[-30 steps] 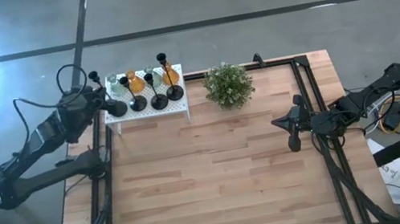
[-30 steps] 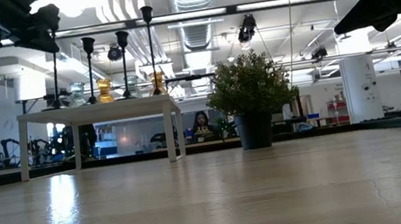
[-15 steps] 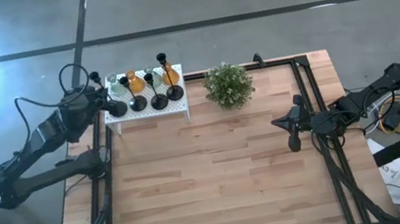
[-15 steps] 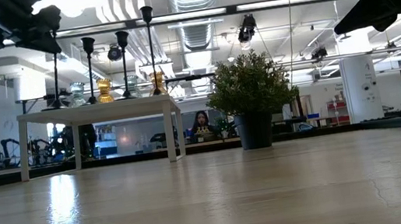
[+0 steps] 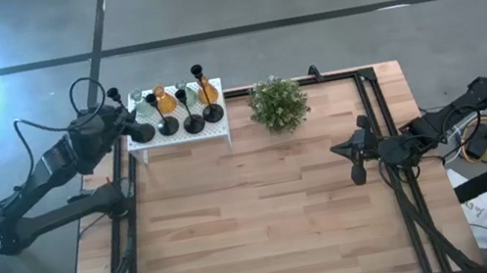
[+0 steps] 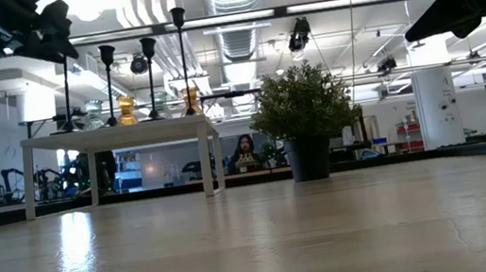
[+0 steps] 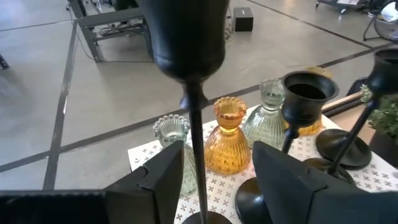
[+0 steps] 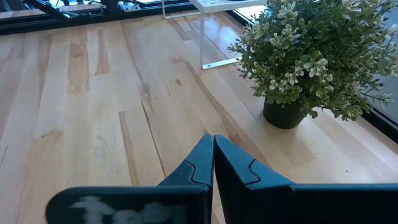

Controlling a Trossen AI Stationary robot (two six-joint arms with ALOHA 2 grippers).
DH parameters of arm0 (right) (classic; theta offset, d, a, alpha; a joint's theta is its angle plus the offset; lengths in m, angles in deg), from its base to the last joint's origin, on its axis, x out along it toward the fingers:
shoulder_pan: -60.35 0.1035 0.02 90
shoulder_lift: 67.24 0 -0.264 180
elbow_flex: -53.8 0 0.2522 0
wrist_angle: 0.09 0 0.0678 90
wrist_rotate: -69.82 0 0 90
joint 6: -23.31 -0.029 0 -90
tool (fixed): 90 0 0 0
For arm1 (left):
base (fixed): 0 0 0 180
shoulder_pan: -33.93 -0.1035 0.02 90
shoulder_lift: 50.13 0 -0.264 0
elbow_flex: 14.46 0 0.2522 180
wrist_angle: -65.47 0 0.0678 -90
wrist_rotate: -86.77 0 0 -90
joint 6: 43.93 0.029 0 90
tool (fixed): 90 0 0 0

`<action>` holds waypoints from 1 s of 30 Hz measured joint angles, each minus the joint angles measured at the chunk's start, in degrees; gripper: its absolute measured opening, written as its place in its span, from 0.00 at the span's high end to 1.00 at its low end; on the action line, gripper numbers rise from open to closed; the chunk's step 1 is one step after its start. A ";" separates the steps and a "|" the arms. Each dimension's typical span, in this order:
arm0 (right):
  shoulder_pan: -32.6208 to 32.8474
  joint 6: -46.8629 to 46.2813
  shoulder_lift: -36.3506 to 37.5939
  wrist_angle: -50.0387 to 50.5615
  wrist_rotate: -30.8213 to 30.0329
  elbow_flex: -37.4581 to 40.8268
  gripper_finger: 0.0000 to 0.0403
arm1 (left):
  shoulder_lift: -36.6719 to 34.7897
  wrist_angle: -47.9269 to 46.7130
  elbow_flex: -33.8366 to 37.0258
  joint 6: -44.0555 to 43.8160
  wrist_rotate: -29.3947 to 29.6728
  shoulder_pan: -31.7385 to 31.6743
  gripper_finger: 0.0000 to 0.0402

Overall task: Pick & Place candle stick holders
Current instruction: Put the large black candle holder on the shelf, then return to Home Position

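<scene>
Candle stick holders (image 5: 174, 108) all stand on the white perforated box (image 5: 177, 133), just left of the potted plant (image 5: 278, 103), and none remain on the bare table (image 5: 258, 223), so the placing looks nearly or fully finished to me. On the box I count four tall black holders, two amber glass ones and at least two clear glass ones.

At the box's left end, the left gripper (image 7: 214, 168) has its fingers apart either side of one black holder's stem (image 7: 198, 149), not clamping it. Right gripper (image 8: 213, 163) hovers well to the right of the plant, fingers pressed together, holding nothing.
</scene>
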 joint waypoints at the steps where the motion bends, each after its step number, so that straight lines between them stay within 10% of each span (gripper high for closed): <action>1: 0.00 0.00 0.00 0.00 0.00 0.00 0.98 | -0.39 -0.26 -0.39 0.02 -0.21 -0.01 0.51; 11: -0.02 0.00 0.00 0.00 0.00 0.00 0.98 | -5.78 -14.49 -8.93 -2.91 -2.96 -0.01 0.51; 17: -0.02 0.01 0.00 0.00 0.00 0.00 0.98 | -10.14 -15.79 -14.51 -7.59 -26.47 -0.01 0.52; 22: -0.02 0.00 0.00 0.00 0.00 0.00 0.98 | -11.60 6.25 -13.34 -8.81 -54.12 0.01 0.58; 30: -0.02 0.00 0.00 0.00 0.00 0.00 0.98 | -2.61 20.81 -8.62 -2.88 -64.61 1.31 0.86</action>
